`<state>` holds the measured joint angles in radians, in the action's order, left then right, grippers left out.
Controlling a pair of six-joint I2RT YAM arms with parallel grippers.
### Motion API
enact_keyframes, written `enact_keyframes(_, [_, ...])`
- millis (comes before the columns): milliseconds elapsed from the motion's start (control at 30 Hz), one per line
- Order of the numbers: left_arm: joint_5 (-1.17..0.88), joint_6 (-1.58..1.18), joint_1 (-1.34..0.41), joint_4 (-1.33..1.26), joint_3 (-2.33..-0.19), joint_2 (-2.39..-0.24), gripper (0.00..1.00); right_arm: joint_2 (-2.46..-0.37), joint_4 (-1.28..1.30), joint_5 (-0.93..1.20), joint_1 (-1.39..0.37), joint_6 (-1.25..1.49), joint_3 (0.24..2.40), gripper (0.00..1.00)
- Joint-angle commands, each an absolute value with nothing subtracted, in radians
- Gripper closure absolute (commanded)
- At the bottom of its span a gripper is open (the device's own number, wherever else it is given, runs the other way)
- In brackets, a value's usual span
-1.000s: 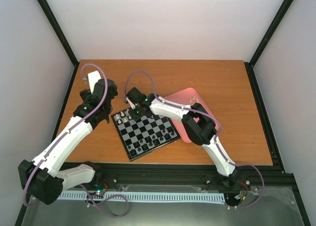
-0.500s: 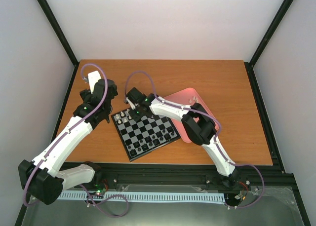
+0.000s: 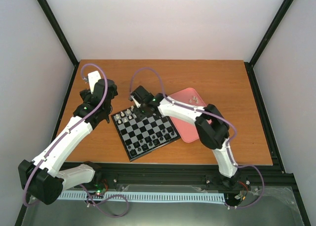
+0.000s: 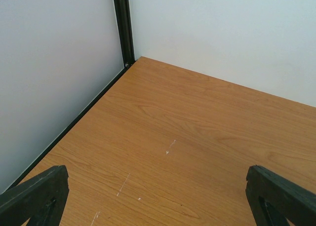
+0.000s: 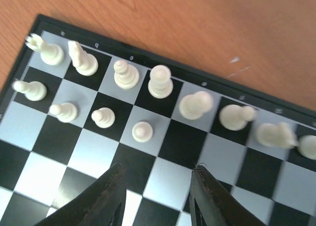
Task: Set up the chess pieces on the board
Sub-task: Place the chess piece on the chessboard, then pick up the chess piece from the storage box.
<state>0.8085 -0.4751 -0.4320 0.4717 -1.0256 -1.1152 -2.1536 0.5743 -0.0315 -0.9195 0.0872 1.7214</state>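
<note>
The board lies tilted at the table's middle left. White chess pieces stand along its far edge. In the right wrist view a full back row fills the edge squares, with several pawns in the row before it. The nearest pawn stands just ahead of my fingertips. My right gripper hovers over that end of the board, open with nothing between its fingers. My left gripper is open over bare wood left of the board, facing the far-left corner.
Dark pieces stand on the board's near side. A pink tray lies right of the board, partly under my right arm, with a couple of small pale things on it. White walls and black posts enclose the table.
My right gripper has gone from shut to open and has drawn slightly right and back over the board's far edge. The left arm has not moved.
</note>
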Motion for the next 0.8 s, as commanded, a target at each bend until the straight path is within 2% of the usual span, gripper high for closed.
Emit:
enact_keyframes(0, [0.821, -0.488, -0.425, 0.472, -1.057, -1.099, 0.0, -2.004, 0.507, -0.11, -0.931, 0.081, 1.648, 0.61])
enact_keyframes(167, [0.819, -0.488, -0.425, 0.477, -1.06, -1.099, 0.0, -1.925, 0.479, -0.201, -0.904, 0.092, 1.571, 0.51])
enact_keyframes(533, [0.806, -0.483, -0.425, 0.465, -1.062, -1.114, 0.0, -1.892, 0.47, -0.357, -0.586, 0.205, 1.41, 0.53])
enact_keyframes(767, [0.806, -0.485, -0.425, 0.465, -1.068, -1.134, 0.0, -1.939, 0.462, -0.346, -0.481, 0.219, 1.373, 0.54])
